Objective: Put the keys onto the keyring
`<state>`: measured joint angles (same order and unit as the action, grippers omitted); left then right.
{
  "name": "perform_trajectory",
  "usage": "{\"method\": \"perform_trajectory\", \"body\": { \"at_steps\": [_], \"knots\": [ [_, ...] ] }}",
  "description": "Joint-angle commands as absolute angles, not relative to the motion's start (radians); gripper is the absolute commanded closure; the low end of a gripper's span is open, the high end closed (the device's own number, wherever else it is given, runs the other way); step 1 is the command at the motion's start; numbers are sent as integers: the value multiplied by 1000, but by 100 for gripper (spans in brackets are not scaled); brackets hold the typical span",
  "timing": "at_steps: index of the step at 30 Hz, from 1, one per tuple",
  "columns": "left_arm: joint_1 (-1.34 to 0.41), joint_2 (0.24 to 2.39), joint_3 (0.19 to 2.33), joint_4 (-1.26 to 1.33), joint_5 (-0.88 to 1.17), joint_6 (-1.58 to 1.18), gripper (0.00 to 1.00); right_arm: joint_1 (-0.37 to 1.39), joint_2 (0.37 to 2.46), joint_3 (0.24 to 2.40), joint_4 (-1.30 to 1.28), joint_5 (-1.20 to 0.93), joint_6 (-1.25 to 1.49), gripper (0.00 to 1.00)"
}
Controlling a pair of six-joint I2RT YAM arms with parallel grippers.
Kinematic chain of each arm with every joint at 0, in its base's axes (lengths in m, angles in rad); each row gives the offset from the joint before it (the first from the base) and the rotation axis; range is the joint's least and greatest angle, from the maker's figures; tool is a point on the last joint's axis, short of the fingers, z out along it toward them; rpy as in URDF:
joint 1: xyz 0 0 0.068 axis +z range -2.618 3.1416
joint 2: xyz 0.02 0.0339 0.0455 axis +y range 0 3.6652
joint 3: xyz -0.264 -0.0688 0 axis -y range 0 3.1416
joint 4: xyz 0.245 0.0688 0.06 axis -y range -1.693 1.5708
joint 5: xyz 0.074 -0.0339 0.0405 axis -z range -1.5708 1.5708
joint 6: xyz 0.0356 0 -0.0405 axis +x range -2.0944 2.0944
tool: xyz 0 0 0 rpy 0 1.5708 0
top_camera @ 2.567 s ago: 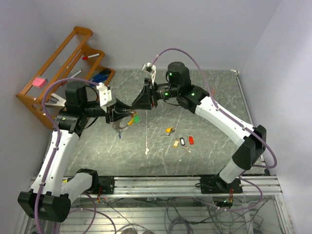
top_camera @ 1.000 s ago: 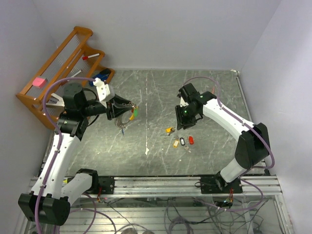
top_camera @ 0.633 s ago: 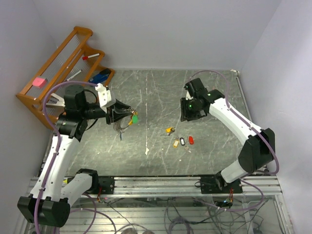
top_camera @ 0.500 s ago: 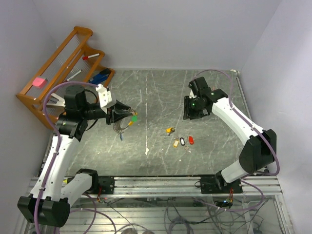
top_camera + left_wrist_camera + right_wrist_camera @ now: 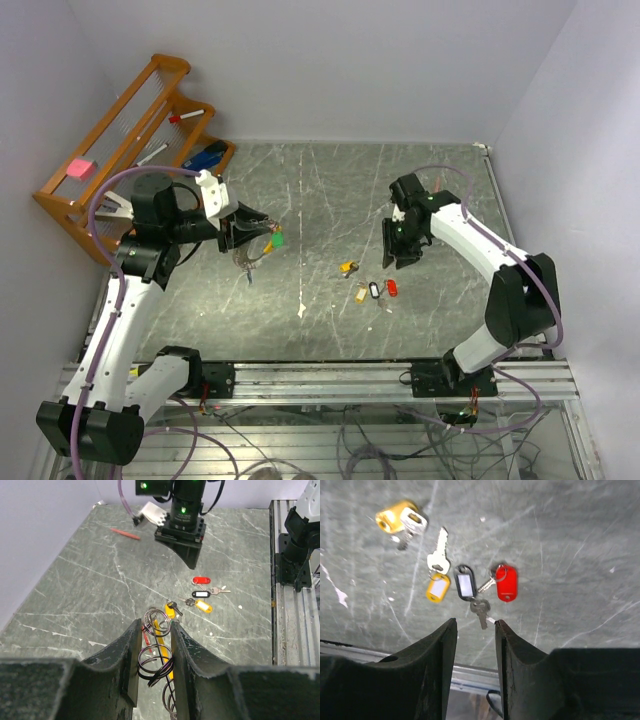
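Grey table [image 5: 330, 190] job: with keyring [image 5: 152, 657] pinched aloft in left jaws, lower spread, empty right jaws straight onto keys [image 5: 465, 587] lying just below, grab red tag [image 5: 506, 582] edge-on, leave ring hole clear.

both arms are built alike, the left arm [image 5: 115, 310] and the right arm [image 5: 480, 255] each made of smooth white shell links joined by round black joint housings, rising from a black base [image 5: 185, 370] and trailed by a mauve cable [image 5: 97, 200] that loops free of the links. small green lights [image 5: 183, 510] glow on the right arm's black wrist housing, and a white bracket [image 5: 210, 190] sits at the left wrist. the left gripper [image 5: 155, 625] and the right gripper [image 5: 475, 624] have broad matt-black fingers [image 5: 117, 660] with flat, straight faces.
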<state>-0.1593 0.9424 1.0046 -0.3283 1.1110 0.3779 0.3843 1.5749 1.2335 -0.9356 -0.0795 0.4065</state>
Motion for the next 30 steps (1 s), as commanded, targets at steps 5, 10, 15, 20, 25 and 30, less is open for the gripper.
{"method": "perform_trajectory", "body": {
  "at_steps": [5,10,15,20,25,30],
  "knots": [
    [-164,930,998,-273,1099,372,93,377,1598,1198,-960,-105,412,64],
    [-164,926,985,-232,1095,336,93,377,1622,1176,-945,-130,412,68],
    [-164,924,977,-234,1099,339,93,377,1622,1173,-923,-130,417,69],
    [-164,928,971,-231,1101,343,93,377,1643,1188,-920,-144,407,69],
    [-164,930,951,-204,1108,325,93,377,1651,1192,-916,-144,399,70],
    [-165,936,952,-202,1108,328,93,377,1675,1182,-898,-155,399,70]
  ]
}}
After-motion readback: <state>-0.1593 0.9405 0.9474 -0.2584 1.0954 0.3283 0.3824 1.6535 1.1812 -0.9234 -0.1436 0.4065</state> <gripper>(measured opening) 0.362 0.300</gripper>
